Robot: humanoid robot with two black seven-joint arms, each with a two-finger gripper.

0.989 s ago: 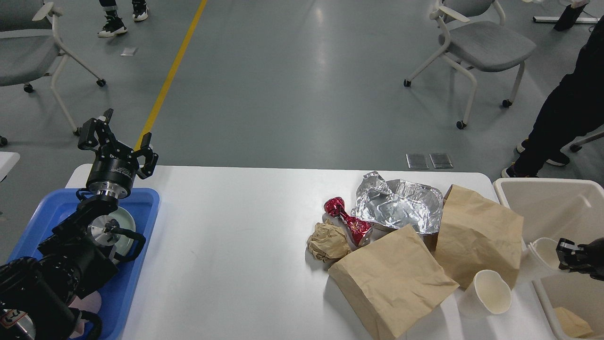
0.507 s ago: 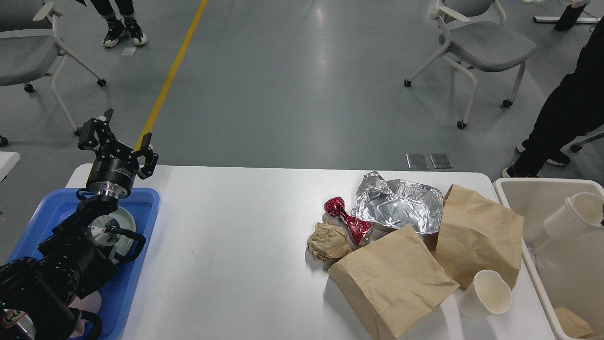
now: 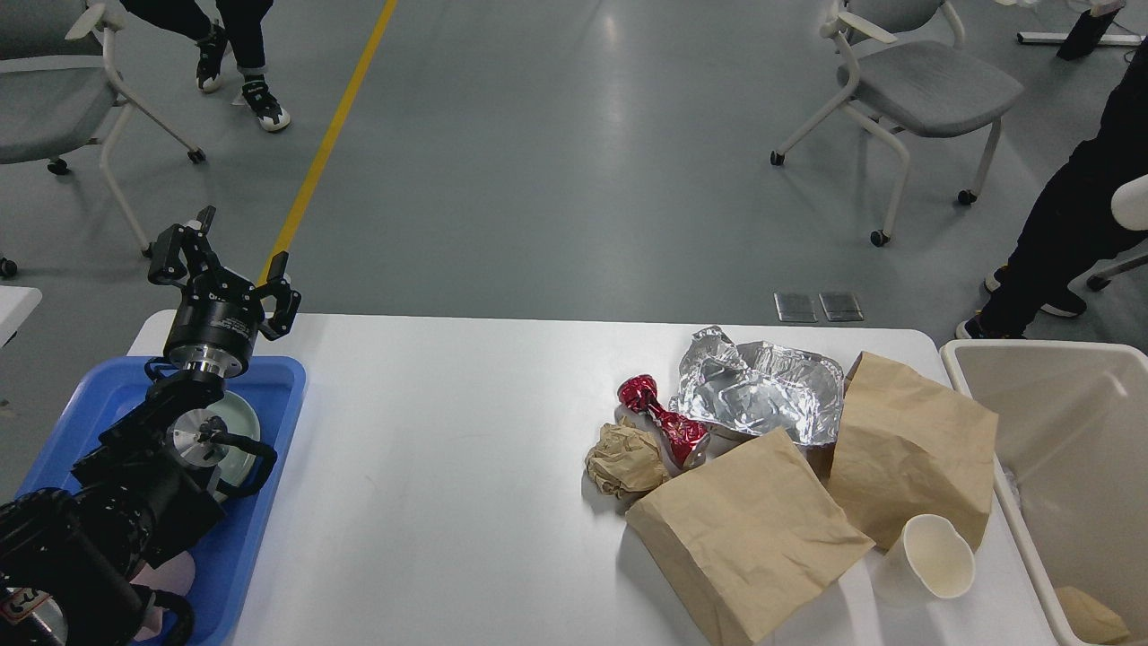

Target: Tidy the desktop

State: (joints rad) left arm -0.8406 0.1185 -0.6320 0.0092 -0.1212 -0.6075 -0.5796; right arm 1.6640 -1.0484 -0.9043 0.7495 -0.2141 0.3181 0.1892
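The white desktop (image 3: 448,502) carries litter on its right half: a crumpled brown paper ball (image 3: 625,459), a red foil wrapper (image 3: 664,420), a crushed aluminium foil tray (image 3: 758,386), two brown paper bags (image 3: 749,534) (image 3: 910,449) and a white paper cup (image 3: 933,561) standing upright. My left gripper (image 3: 229,260) is open and empty, held above the far edge of the blue tray (image 3: 269,502). My right gripper is out of view. Part of another white cup (image 3: 1132,202) shows at the right edge, high above the floor.
A beige bin (image 3: 1058,431) stands at the table's right end with a brown scrap (image 3: 1090,615) inside. The blue tray holds a pale green plate (image 3: 238,431). Chairs and people's legs are beyond the table.
The white cup at the right rose from above the bin to the frame's right edge, and my right gripper left the view. My left arm has not moved. A person's feet shifted at the top left.
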